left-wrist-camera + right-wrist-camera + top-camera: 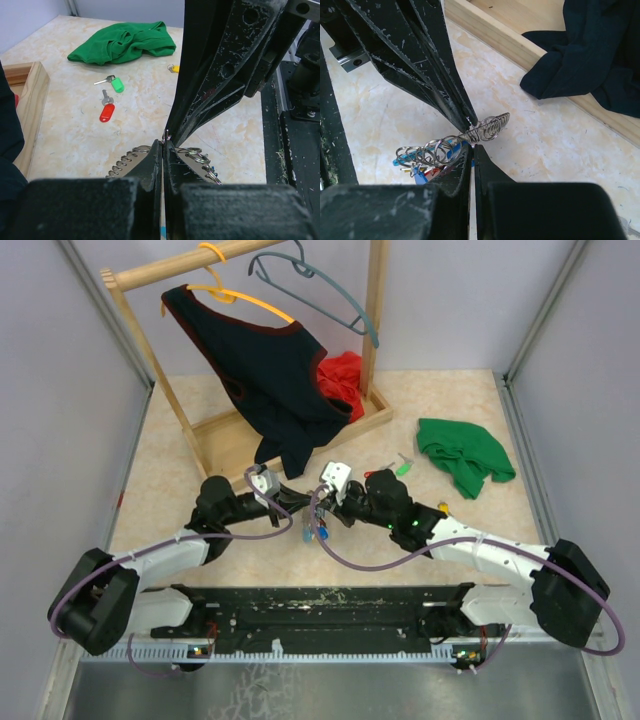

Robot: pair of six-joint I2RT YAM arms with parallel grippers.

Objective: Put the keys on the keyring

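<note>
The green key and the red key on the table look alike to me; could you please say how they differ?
The green key has a green cap, the red key a red one. The green key's blade points toward the wooden frame; the red key's points away, toward the green cloth. The green key lies nearer that cloth. Both lie flat on the table, silver-bladed, off the keyring.

Black garment point(262, 370) on wooden rack point(376, 310); red cloth point(343, 380) at base; green cloth point(462, 452) apart
</note>
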